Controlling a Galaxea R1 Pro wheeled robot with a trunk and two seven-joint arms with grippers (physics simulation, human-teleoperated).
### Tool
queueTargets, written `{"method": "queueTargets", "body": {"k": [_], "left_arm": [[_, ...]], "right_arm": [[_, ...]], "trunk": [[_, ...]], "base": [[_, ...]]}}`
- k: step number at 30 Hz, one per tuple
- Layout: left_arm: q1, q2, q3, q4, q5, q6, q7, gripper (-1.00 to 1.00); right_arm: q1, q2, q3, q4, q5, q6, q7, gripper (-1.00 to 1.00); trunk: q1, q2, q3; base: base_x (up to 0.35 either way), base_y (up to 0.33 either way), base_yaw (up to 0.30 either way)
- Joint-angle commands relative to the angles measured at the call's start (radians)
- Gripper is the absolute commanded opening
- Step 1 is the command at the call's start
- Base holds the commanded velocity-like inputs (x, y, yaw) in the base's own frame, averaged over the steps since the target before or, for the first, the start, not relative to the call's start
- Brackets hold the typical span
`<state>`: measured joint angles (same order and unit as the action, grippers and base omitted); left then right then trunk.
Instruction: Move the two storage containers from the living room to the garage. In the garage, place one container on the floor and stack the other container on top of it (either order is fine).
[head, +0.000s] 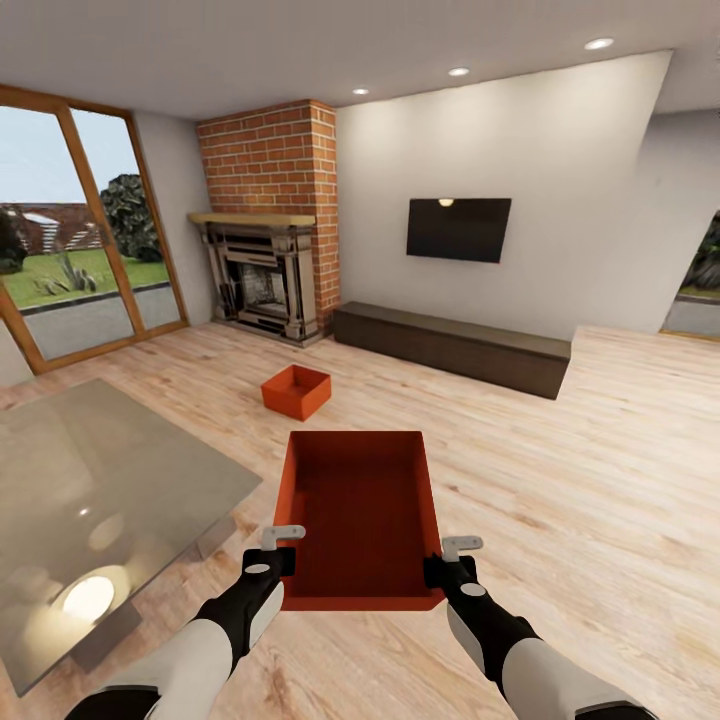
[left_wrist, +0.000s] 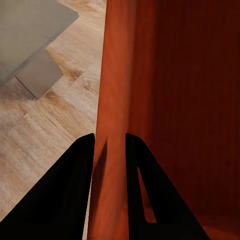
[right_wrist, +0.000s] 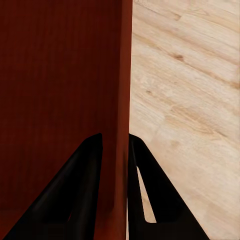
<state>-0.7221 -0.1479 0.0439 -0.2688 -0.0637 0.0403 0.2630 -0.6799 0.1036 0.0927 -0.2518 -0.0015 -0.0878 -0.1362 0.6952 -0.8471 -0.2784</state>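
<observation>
Both the left gripper (head: 283, 548) and right gripper (head: 450, 558) pinch the near orange-red lidless plastic bin's (head: 362, 500) thin side walls in their jaws, so uneven lifting could twist it loose.

Both arms are stretched forward and low, roughly parallel, white forearms running into black wrists. The left tool (head: 290, 560) has its two fingers pinched on a thin wall of the storage container (head: 362, 515), one finger each side. The right tool (head: 437, 568) does the same on the opposite wall.
</observation>
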Motion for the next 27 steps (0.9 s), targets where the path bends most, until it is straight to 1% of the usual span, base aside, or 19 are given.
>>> {"method": "queueTargets", "body": {"k": [1, 11, 18, 27], "left_arm": [[0.0, 0.001, 0.026, -0.001, -0.016, 0.006, 0.019, -1.0], [0.0, 0.001, 0.027, -0.001, -0.016, 0.005, 0.019, -1.0], [0.0, 0.001, 0.026, -0.001, -0.001, 0.006, 0.019, -1.0], [0.0, 0.001, 0.026, -0.001, 0.002, 0.006, 0.019, -1.0]], "right_arm": [[-0.001, -0.001, -0.013, -0.001, 0.005, -0.003, -0.008, -1.0], [-0.001, -0.001, -0.013, -0.001, 0.005, -0.003, -0.008, -1.0], [-0.001, -0.001, -0.013, -0.001, 0.005, -0.003, -0.008, -1.0], [-0.001, -0.001, -0.012, -0.001, 0.005, -0.003, -0.008, -1.0]], "trunk": [[0.0, -0.001, 0.0], [0.0, -0.001, 0.016], [0.0, -0.001, 0.026], [0.0, -0.001, 0.04]], "base": [[0.0, 0.0, 0.0], [0.0, 0.0, 0.0], [0.0, 0.0, 0.0], [0.0, 0.0, 0.0]]}}
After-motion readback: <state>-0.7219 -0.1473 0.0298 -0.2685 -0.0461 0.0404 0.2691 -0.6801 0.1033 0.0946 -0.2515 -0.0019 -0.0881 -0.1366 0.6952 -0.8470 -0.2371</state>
